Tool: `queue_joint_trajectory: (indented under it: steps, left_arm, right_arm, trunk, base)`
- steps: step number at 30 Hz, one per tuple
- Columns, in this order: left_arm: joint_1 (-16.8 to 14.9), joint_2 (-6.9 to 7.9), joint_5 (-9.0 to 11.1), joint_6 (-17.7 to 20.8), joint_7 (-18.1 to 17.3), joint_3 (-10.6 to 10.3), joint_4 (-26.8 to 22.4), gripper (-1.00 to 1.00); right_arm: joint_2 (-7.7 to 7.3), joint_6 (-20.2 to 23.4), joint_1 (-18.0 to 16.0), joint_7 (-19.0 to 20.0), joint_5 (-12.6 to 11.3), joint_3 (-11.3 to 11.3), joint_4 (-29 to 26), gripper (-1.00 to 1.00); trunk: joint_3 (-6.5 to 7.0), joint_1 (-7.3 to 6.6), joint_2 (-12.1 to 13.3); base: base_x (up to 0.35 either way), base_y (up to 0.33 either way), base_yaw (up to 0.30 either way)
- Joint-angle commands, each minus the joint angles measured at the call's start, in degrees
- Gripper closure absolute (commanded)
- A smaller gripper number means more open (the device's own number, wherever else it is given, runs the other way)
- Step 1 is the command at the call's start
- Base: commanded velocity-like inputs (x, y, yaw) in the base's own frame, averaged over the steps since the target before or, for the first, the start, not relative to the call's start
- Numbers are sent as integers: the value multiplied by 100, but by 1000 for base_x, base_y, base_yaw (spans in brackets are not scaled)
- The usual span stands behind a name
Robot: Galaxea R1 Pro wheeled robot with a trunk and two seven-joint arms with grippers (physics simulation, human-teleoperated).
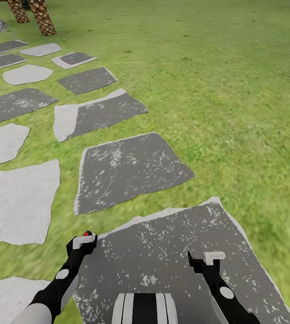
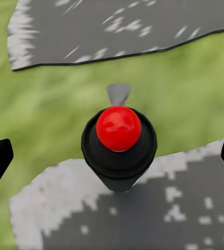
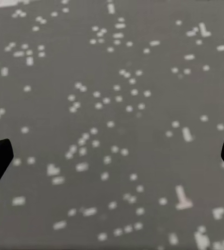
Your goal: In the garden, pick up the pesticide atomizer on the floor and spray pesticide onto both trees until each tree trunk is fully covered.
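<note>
Grey paving slab [image 1: 171, 256] below me, lawn [image 1: 216, 81] beyond; left gripper [image 1: 85, 240] clamps atomizer [image 2: 119, 140], right gripper [image 1: 207, 261] spread, both forward.

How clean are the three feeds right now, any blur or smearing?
Head view: grass and nearer paving slabs look streaked and soft. Left wrist view: red-capped atomizer sharp, ground behind it blurred. Right wrist view: speckled slab soft and blocky.
</note>
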Motion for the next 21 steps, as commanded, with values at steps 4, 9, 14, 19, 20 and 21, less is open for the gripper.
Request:
queue_joint_trajectory:
  steps: [4,9,14,19,20,21]
  left_arm:
    - [0,5,-3,0,0,2,2,-100]
    - [0,5,-3,0,19,7,7,-100]
    - [0,6,-1,0,31,8,4,-100]
    - [0,14,2,0,29,8,8,-100]
    - [0,14,1,0,30,8,4,-100]
    - [0,12,0,0,30,8,4,-100]
  right_arm:
    - [0,0,0,0,0,5,0,-100]
    - [4,0,0,1,0,7,8,-100]
    - [5,0,0,0,0,7,9,-100]
    - [5,-1,0,0,0,7,9,-100]
    - [5,0,0,0,0,7,9,-100]
    - [5,0,0,0,0,7,9,-100]
  trunk:
    - [0,0,0]
    - [-89,10,-5]
    - [-157,18,-9]
    - [-187,18,-9]
    - [-191,18,-9]
    - [-193,18,-9]
  base:
    - [0,0,0]
    - [0,0,0]
    - [0,0,0]
    - [0,0,0]
    - [0,0,0]
    - [0,0,0]
